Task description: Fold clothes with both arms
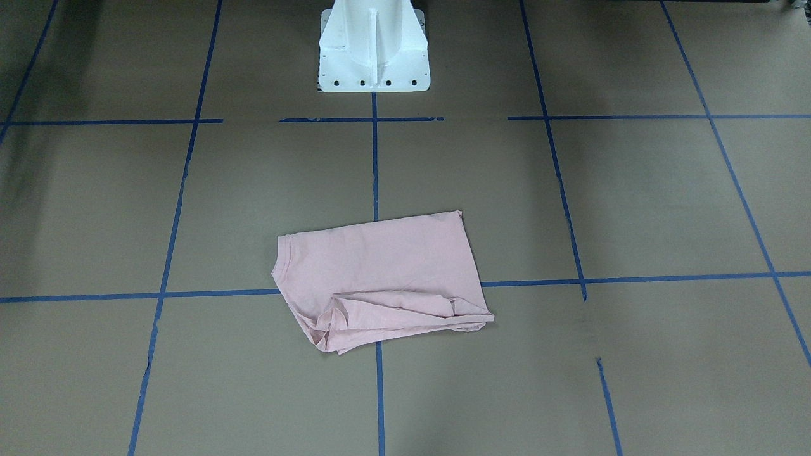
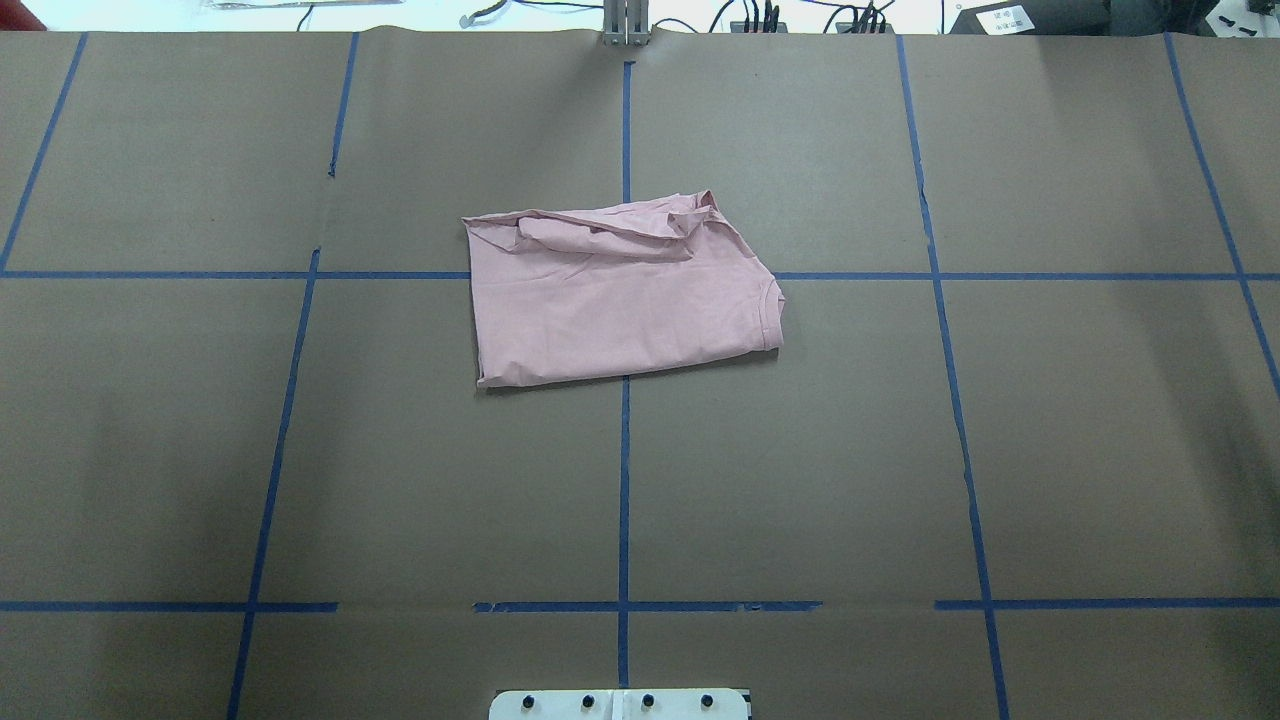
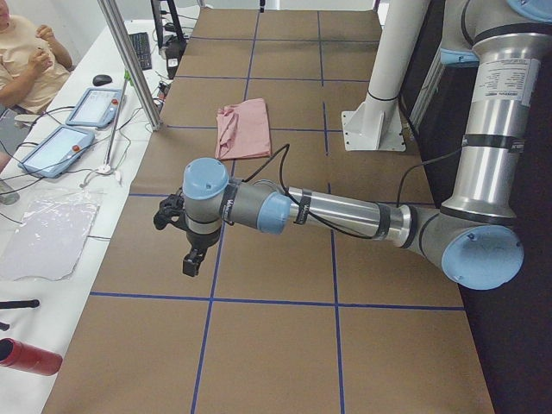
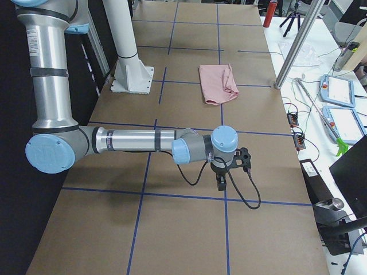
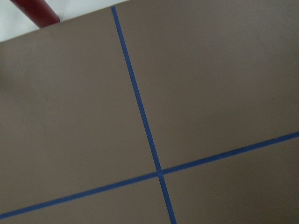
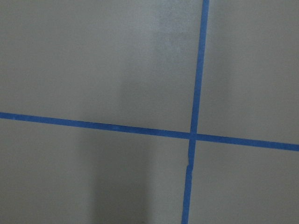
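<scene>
T-shirt, pale pink and folded into a rough rectangle, lies flat on the brown paper-covered table, out in front of the white pedestal and well apart from it. Its long axis runs across the table from the robot's left to its right, tilted slightly off the blue tape lines. It sits over the crossing of the centre line and the far cross line. The end towards the robot's right shows a stitched hem, while the end towards the robot's left is a plain folded edge. Along the side farthest from the robot the cloth is bunched into loose, overlapping pleats; the near side is smooth. No print shows on the upper face.

Neither arm touches the cloth. The left arm stretches level over the table's left end, and the left gripper hangs pointing down above bare paper. The right arm mirrors it at the right end, with the right gripper also pointing down. Whether either gripper's fingers are apart or together cannot be told. Both wrist views show only paper and crossing tape, plus a red cylinder at a corner of the left one.
</scene>
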Available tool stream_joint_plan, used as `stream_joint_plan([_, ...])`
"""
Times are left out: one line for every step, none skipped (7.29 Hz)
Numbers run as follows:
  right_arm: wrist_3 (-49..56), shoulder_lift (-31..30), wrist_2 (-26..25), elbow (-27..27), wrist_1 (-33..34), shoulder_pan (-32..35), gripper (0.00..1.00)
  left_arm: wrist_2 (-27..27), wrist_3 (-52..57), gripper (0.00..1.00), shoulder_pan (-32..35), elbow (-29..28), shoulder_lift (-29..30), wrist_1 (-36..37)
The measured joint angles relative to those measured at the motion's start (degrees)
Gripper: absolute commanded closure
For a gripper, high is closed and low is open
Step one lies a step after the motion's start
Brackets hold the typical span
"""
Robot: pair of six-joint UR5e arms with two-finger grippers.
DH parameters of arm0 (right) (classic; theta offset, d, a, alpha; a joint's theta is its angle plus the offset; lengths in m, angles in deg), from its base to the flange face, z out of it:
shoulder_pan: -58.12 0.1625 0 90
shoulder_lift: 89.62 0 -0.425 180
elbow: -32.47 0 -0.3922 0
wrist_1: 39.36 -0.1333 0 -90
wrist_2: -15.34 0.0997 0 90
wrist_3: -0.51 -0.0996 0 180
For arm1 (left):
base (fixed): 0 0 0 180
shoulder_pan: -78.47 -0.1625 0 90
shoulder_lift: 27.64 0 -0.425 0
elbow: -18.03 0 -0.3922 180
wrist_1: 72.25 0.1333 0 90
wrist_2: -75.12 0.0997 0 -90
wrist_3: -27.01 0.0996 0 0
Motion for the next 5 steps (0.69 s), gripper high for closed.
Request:
stream_joint_plan([0.41, 0.89, 0.26, -0.88, 2.99, -0.33, 0.0, -0.26, -0.09, 0.0, -0.05, 0.45, -1.33, -0.08])
stream_joint_plan([0.55, 1.27, 0.38, -1.22, 4.43, -0.47, 0.0, -0.32, -0.26, 0.0, -0.13, 0.63, -2.14, -0.36])
stream_joint_plan([0.58, 1.17, 0.52, -1.46, 5.0, -0.45, 0.0, -0.38, -0.5, 0.0, -0.19, 0.73, -2.5, -0.56])
stream_joint_plan([0.46, 0.75, 1.06, -1.97, 5.05, -0.32, 0.0, -0.41, -0.69, 0.0, -0.19, 1.36, -2.67, -0.57])
stream_joint_plan([0.25, 0.46, 1.67, -2.43, 4.82, 0.04, 0.0, -0.45, -0.77, 0.0, -0.18, 2.41, -2.81, -0.41])
